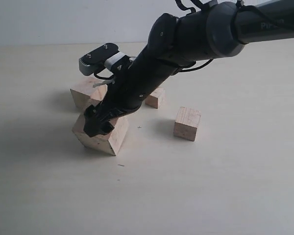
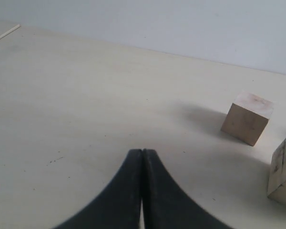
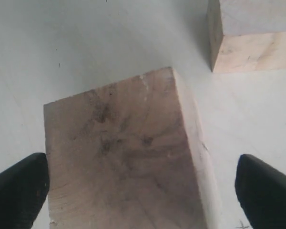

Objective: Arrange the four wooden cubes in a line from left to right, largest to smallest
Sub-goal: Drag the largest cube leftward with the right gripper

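Largest cube [image 1: 110, 139]: sat on the table [image 1: 225, 186], under the tip of the right arm [image 1: 186, 44], with one vertical edge turned toward the exterior camera.
Right gripper [image 1: 99, 128]: was down over the top of the largest cube; the arm sloped down to it from the upper right of the exterior view.
Right jaws: stood wide apart, one finger [image 3: 19, 191] at either side of the largest cube. One pad was at the block's edge and the other was clear of it, so they were not clamped.
Second-largest cube [image 1: 85, 95]: sat just behind the largest cube, apart from it, its right side hidden by the arm.
Third cube [image 1: 187, 123]: sat on its own to the right of the largest cube, well apart.
Smallest cube [image 1: 157, 99]: sat behind and to the right of the largest cube, partly covered by the arm.
Left gripper [image 2: 142, 191]: was seen only in its own wrist view, above bare table, away from the largest cube.
Left jaws: were pressed together, with nothing between them.
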Tool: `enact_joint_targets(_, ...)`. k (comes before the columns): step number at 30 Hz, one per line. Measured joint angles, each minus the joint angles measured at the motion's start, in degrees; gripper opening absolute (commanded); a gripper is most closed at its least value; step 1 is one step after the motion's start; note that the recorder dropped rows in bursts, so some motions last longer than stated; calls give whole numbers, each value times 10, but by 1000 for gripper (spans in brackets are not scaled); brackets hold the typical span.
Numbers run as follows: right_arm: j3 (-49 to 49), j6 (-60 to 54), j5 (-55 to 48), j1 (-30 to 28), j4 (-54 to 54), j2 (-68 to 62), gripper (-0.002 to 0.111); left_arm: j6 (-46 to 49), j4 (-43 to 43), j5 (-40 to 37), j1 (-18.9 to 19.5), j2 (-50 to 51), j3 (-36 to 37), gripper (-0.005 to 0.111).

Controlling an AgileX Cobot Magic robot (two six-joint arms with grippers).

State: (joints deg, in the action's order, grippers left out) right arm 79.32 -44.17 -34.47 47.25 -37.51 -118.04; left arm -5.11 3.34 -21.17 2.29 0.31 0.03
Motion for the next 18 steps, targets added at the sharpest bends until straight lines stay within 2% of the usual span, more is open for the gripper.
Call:
enact_joint_targets(13, 0, -9, -3, 0, 15, 26, 105, 0, 0, 0, 0, 0, 0, 0)
enact_joint_targets(18, 0, -89, -17, 0, 13, 29, 105, 0, 0, 0, 0, 0, 0, 0)
